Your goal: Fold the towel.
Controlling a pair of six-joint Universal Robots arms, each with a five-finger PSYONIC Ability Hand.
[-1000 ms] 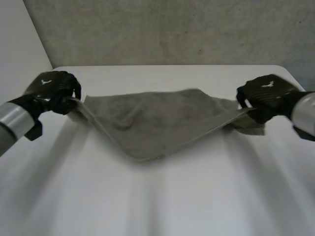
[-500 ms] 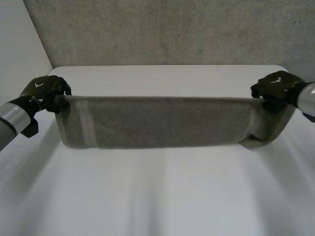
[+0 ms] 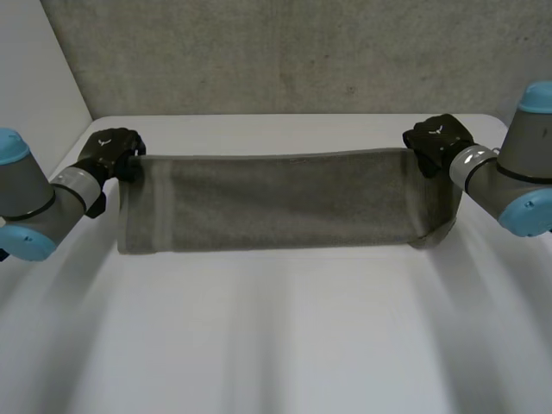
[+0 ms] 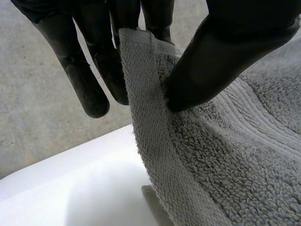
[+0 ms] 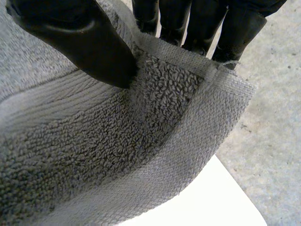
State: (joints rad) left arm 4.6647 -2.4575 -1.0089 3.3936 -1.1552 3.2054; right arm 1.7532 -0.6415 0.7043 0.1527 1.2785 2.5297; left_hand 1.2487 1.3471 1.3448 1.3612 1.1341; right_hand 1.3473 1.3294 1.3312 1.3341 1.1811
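Note:
A grey towel [image 3: 285, 200] hangs stretched wide between my two hands above the white table [image 3: 285, 345], its lower edge reaching the tabletop. My left hand [image 3: 110, 153] pinches the towel's left top corner; in the left wrist view the thumb [image 4: 221, 56] presses the towel [image 4: 225, 160] against the fingers [image 4: 80, 80]. My right hand [image 3: 438, 141] pinches the right top corner. The right wrist view has its thumb [image 5: 80, 42] clamping the towel [image 5: 94, 150] against the fingers [image 5: 235, 28] behind the hem.
A rough grey wall [image 3: 285, 52] stands behind the table's far edge. A pale wall panel [image 3: 34, 78] is at the left. Bare tabletop lies in front of the towel.
Both hands moved apart, pulling the sagging towel taut, then carried it toward the table's far side. The towel now hangs as a flat band.

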